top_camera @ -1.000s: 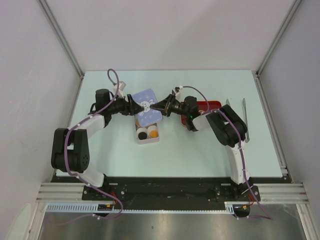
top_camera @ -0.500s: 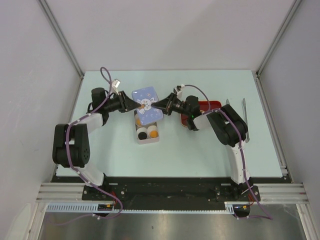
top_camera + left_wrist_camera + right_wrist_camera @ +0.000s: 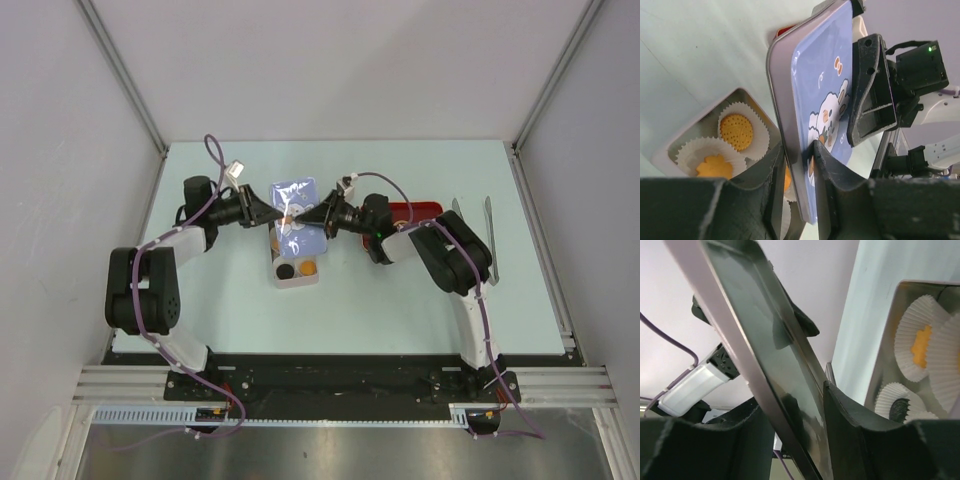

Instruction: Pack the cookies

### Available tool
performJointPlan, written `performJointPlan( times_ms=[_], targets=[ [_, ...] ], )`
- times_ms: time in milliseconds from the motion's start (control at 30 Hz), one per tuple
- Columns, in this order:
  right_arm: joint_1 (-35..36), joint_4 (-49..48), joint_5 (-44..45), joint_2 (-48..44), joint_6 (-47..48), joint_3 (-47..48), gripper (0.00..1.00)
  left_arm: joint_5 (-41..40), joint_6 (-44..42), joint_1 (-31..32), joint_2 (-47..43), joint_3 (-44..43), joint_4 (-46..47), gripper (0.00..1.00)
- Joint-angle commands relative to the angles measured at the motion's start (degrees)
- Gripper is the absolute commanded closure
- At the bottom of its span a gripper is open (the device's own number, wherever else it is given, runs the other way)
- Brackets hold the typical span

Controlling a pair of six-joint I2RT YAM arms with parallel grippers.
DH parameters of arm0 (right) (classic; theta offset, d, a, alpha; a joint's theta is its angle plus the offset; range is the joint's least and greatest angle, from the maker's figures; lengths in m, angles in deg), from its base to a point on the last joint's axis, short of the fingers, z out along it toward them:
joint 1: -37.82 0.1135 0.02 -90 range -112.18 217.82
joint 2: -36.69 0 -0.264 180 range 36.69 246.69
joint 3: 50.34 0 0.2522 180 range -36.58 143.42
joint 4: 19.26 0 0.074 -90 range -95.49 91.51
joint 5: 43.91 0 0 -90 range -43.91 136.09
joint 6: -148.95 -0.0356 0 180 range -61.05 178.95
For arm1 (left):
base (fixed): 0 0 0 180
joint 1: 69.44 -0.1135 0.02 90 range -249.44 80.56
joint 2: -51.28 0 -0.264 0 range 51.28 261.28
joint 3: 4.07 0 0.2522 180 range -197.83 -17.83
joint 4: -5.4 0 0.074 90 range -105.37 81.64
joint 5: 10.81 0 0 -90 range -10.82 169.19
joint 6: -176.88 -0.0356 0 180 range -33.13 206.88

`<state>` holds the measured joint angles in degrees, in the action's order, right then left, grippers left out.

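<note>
A blue lid with a cartoon print (image 3: 300,215) hangs tilted over the far end of an open white tin (image 3: 296,284). My left gripper (image 3: 270,210) is shut on its left edge and my right gripper (image 3: 315,213) is opening around its right edge. The tin holds cookies in white paper cups: a black one (image 3: 286,268) and an orange one (image 3: 308,267) show at its near end. The left wrist view shows the lid (image 3: 825,100) between my fingers (image 3: 799,165) and orange cookies (image 3: 737,132) below. The right wrist view shows the lid's underside (image 3: 765,340) in my jaws (image 3: 800,425), with an orange cookie (image 3: 921,345) and a black cookie (image 3: 900,410).
A red flat object (image 3: 416,211) lies partly hidden behind my right arm. Metal tongs (image 3: 488,232) lie at the table's right side. Grey walls close in the table on the left, right and back.
The lid has turned between both grippers and now looks narrower and steeper over the tin. The left arm's wrist has turned a little. The left grip holds and the right one is opening.
</note>
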<state>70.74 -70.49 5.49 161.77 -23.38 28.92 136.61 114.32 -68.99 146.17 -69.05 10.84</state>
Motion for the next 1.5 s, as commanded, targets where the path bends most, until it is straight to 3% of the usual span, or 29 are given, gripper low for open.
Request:
performJointPlan(
  times_ms=[0,533,1467],
  targets=[
    [-0.49,0.83,-1.06,-0.18,4.10,2.27,0.54,0.23,-4.84,-0.27,-1.73,-0.02,-2.85,0.78],
    [-2.78,9.79,-1.50,-1.15,11.31,2.01,0.53,-3.46,-10.92,-4.93,-5.86,0.16,-14.28,0.80],
    [-1.82,14.19,-2.56,-4.40,12.27,2.01,0.55,-5.05,-3.89,-5.46,-1.82,-1.60,-21.49,0.80]
  ],
)
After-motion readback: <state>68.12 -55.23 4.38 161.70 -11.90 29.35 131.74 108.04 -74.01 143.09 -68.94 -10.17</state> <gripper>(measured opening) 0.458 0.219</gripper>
